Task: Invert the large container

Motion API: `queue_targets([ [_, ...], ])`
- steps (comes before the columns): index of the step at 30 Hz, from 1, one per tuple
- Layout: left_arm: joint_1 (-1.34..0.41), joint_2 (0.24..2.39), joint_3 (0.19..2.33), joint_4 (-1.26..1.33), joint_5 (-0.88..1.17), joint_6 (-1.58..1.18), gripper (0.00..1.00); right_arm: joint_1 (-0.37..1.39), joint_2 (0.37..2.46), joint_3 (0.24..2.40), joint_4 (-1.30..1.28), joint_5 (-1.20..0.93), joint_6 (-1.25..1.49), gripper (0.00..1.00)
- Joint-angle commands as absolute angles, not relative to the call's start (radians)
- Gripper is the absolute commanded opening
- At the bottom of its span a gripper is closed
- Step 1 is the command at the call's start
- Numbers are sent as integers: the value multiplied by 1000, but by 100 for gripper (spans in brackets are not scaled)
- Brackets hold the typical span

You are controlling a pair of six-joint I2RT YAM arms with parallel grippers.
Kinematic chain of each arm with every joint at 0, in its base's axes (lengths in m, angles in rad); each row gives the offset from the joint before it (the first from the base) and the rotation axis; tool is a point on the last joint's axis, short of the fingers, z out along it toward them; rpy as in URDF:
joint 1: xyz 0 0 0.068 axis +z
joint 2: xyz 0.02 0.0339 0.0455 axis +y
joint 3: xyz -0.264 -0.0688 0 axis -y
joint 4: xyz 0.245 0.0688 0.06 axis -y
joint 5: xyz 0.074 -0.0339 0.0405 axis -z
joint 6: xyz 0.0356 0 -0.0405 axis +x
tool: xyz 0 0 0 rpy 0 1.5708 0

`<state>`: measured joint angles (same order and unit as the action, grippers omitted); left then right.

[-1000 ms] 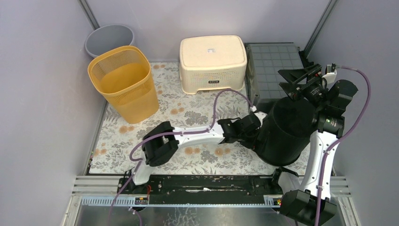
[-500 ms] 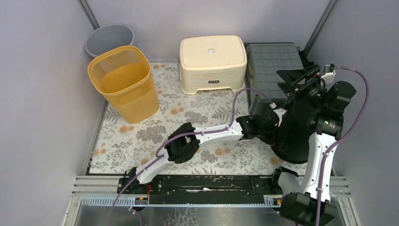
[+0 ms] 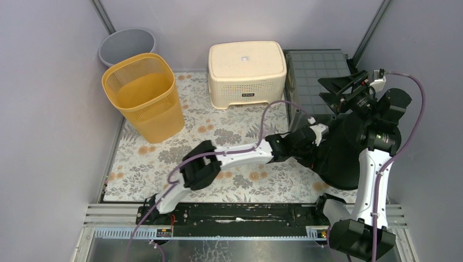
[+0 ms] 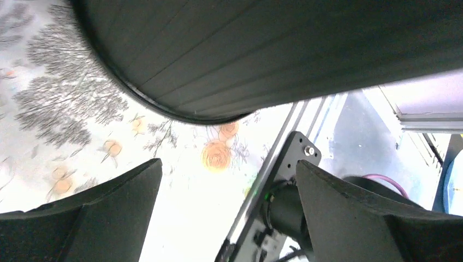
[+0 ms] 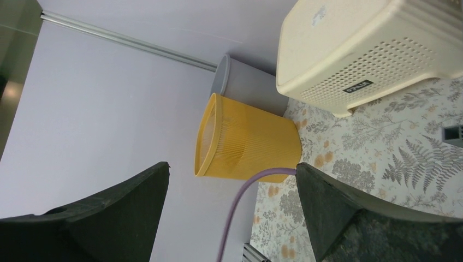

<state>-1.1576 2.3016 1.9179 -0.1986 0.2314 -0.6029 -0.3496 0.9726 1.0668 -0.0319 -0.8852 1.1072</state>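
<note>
Large black container sat by the right edge of the bench, toward the near corner, on the floral mat. Its wider end faced the mat. Whether it stood fully mouth-down or leaned could not be settled, since both arms covered much of it.

Left gripper reached across from the near edge to the container's left flank. In the wrist view its jaws stood wide with nothing between them, and the ribbed wall filled the frame just beyond the tips. It looked placed to steady or nudge the wall rather than pinch it.

Right gripper hung high over the grey crate beyond the container, jaws spread and empty, pointing toward the far left corner. It was probably held clear to leave the container free.

Yellow basket, cream stool and grey bin stood along the far edge, well apart from the work.
</note>
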Motion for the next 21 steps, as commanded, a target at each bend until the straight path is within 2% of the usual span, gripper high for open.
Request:
queue_targets([
  [1, -1144, 2075, 1788, -177, 91, -582, 100, -324, 964, 1161, 38, -941, 1144, 93],
  [5, -1133, 1912, 1664, -246, -16, -624, 100, -313, 960, 1174, 81, -944, 1196, 93],
  [12, -1068, 1694, 1662, -546, -235, -556, 100, -311, 955, 1177, 83, -942, 1211, 93],
  [17, -888, 1551, 1727, -757, -335, -488, 100, -300, 958, 1177, 48, -937, 1183, 93],
  [21, -691, 1510, 1864, -896, -395, -405, 100, -286, 959, 1165, 29, -936, 1163, 94],
])
